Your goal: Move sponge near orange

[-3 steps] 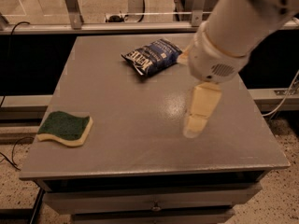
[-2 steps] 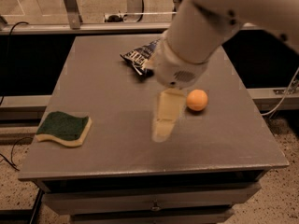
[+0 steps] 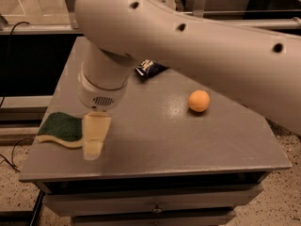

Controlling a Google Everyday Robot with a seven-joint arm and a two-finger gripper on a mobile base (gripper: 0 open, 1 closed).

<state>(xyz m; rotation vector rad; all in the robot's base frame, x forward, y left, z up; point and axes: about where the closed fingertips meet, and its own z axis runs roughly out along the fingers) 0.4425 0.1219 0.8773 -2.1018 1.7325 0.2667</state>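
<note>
The sponge (image 3: 60,127), dark green on top with pale yellow foam below, lies flat near the table's front left corner. The orange (image 3: 199,100) sits on the table at the right of centre. My gripper (image 3: 94,138) hangs from the big white arm, just over the sponge's right end and partly covering it. About two hand-widths of tabletop separate the sponge from the orange.
A blue snack bag (image 3: 149,68) lies at the back of the grey table (image 3: 155,149), mostly hidden by my arm. The table's front edge is close below the gripper. A drawer front shows under the tabletop. A cable lies on the floor at left.
My arm has swung left across the table, from the right side to the sponge's right end. The orange, in view a second ago, is still uncovered. The sponge has not moved.
</note>
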